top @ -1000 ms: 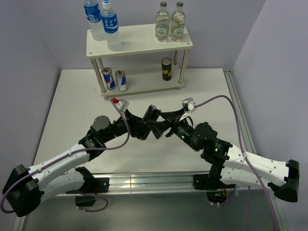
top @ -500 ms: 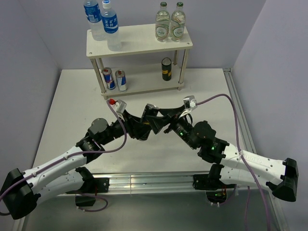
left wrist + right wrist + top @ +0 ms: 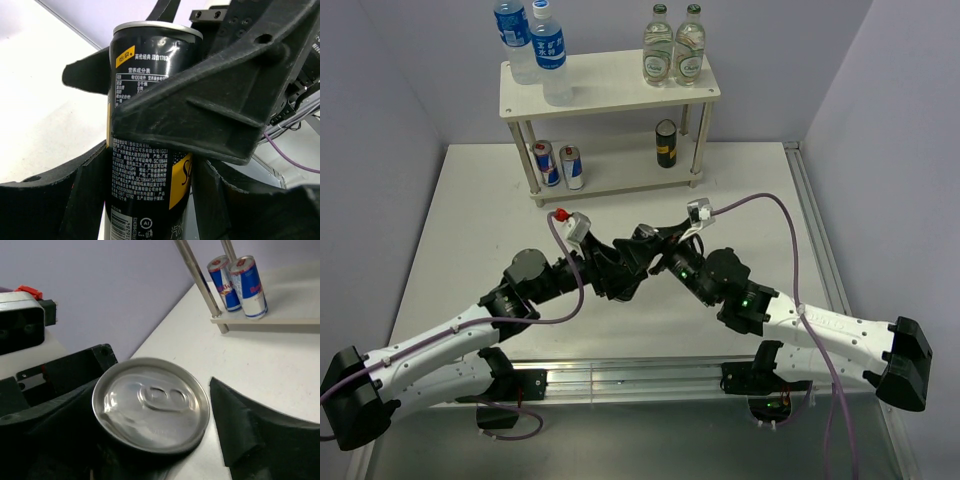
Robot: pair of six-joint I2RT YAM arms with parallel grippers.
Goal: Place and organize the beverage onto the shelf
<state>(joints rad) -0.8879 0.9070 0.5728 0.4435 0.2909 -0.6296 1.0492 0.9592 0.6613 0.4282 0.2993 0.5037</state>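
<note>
can (image 3: 150, 150) base cropped, label print maybe unreadable

Dark can (image 3: 150, 150) with yellow band upright between both end effectors, mid-table, silver top.

The can (image 3: 150, 135) in the middle is black with small white print, a yellow tag near its top, a yellow band lower down and a silver lid. The shelf (image 3: 610, 85) is cream-white. Two bottles (image 3: 538, 50) on it are clear with blue labels and caps; two others (image 3: 675, 45) are clear with green caps and pale labels. Below stand two blue-and-silver cans (image 3: 239, 285) with red lettering and a dark can (image 3: 666, 143) with a yellow band. The table (image 3: 480, 220) is white, the walls lilac.
</note>
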